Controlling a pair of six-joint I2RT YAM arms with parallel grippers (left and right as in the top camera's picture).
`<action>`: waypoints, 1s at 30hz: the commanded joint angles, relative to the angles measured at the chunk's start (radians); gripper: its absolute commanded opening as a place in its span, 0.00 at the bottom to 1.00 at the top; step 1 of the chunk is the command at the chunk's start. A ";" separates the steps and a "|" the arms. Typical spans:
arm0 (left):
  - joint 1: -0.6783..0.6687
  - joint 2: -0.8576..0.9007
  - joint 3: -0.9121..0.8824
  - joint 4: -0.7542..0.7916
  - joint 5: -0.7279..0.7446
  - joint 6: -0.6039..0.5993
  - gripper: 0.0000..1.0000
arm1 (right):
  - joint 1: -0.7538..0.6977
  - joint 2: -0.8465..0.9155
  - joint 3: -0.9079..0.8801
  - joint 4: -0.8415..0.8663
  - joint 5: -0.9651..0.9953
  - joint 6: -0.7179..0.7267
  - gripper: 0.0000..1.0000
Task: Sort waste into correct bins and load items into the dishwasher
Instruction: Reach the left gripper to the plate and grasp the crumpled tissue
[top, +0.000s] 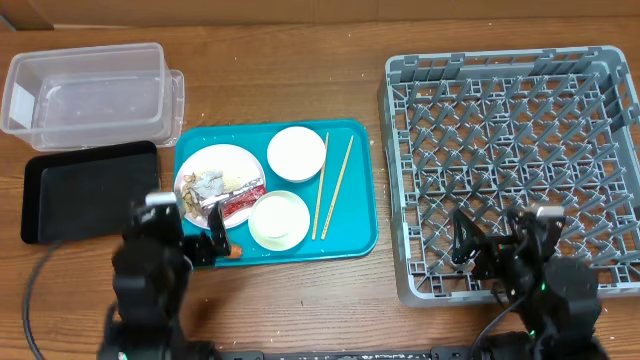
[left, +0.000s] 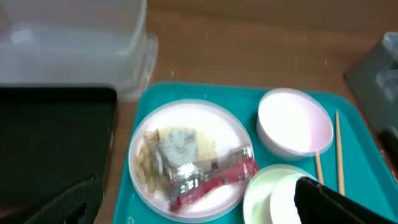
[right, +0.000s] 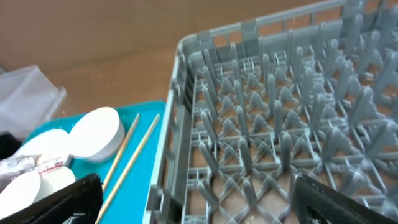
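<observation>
Wooden table (top: 300, 60), we've barely started: rack (top: 398, 180), tub (top: 90, 100), black tray (top: 90, 195) seem empty; left gripper (top: 205, 243), right gripper (top: 490, 245) both spread, empty.

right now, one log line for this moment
left gripper open, near tray | right gripper open, over rack | paper, wrapper on plate | rack empty

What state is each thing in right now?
clear tub, empty
black tray, empty
dish rack, empty
plate, holding waste
far bowl, upright, empty
near bowl, upright
chopsticks, lying flat on teal tray
left gripper, open
right gripper, open
</observation>
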 joint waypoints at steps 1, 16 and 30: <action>0.004 0.172 0.201 -0.128 0.041 0.018 1.00 | 0.004 0.139 0.143 -0.091 0.011 0.007 1.00; 0.005 0.590 0.517 -0.438 0.092 -0.008 1.00 | 0.004 0.542 0.337 -0.293 0.030 -0.001 1.00; 0.109 0.901 0.517 -0.317 0.047 -0.197 1.00 | 0.004 0.549 0.336 -0.297 0.045 0.000 1.00</action>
